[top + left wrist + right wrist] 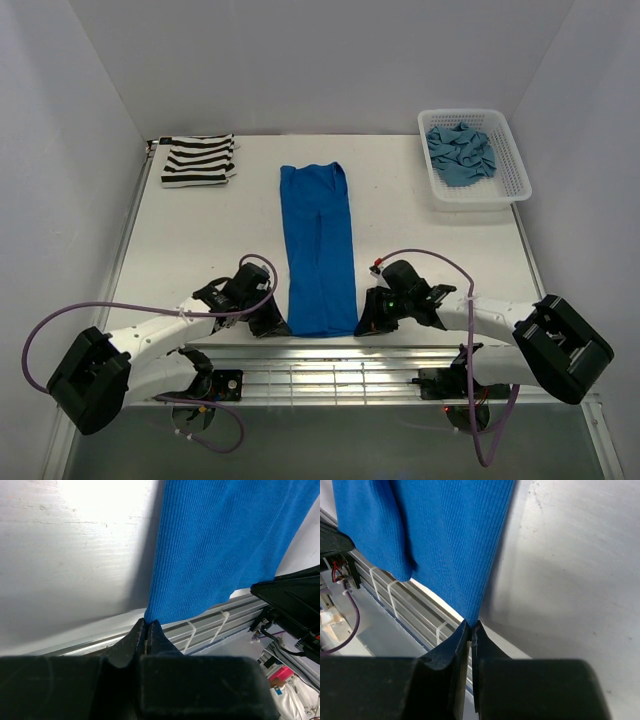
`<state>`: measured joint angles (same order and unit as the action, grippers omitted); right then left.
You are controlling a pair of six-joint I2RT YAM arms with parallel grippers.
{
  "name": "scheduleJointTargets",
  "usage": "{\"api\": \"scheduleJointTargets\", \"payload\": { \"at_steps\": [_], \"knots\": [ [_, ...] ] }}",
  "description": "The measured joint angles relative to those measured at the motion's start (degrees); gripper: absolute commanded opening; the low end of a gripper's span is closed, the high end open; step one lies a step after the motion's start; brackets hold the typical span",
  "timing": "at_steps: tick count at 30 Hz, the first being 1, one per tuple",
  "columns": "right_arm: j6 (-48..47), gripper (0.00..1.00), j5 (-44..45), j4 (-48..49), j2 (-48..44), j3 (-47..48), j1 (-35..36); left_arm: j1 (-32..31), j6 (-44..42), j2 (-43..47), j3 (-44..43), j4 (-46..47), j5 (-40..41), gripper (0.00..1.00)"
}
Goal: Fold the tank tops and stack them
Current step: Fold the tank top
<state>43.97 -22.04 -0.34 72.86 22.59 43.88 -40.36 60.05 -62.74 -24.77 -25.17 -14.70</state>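
The blue top [318, 250] lies mid-table as a long narrow strip, already folded lengthwise, its near end at the front edge of the table [200, 240]. The left fingers [146, 627] are pressed shut on its near left corner and the right fingers [471, 626] are pressed shut on its near right corner. Both wrist views show only a thin nip of ribbed cloth between the tips. The striped top [198, 160] sits folded at the far left, and the teal top [460, 150] is bunched in the basket [520, 185] at the far right.

The step in hand looks like the crosswise fold, near end over to the far end. To do it well:

- Raise both corners together and level, so the near hem stays straight and neither side leads
- Keep the arms the strip's width apart; drawing inward would pucker the cloth, pulling outward could tug a corner free of such a shallow pinch
- The strip seems to be several layers thick, and the right wrist view shows a looser flap beside the pinched corner, so lift slowly and watch that no layer peels away
- Carry the hem in a low arc straight up the table, letting the cloth roll over itself and not drag
- Lay hem on hem, edges matched, and let go only once the cloth rests flat
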Motion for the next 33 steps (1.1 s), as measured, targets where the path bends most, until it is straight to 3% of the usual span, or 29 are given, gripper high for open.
{"api": "scheduleJointTargets", "payload": {
  "at_steps": [12,19,33],
  "knots": [
    [-1.4,0.08,6.8,-7.1,-6.2,7.3,0.0,0.0,0.2,-1.7,-9.9,-2.4,1.4,0.0],
    [-3.5,0.08,10.6,-7.7,-0.3,19.3,-3.3,1.1,-0.1,-8.9,-21.6,-2.6,7.0,0.0],
    [-8.1,0.08,10.7,-8.3,14.2,38.1,-12.0,10.8,-7.8,-25.8,-40.4,-1.3,10.9,0.0]
  ]
}}
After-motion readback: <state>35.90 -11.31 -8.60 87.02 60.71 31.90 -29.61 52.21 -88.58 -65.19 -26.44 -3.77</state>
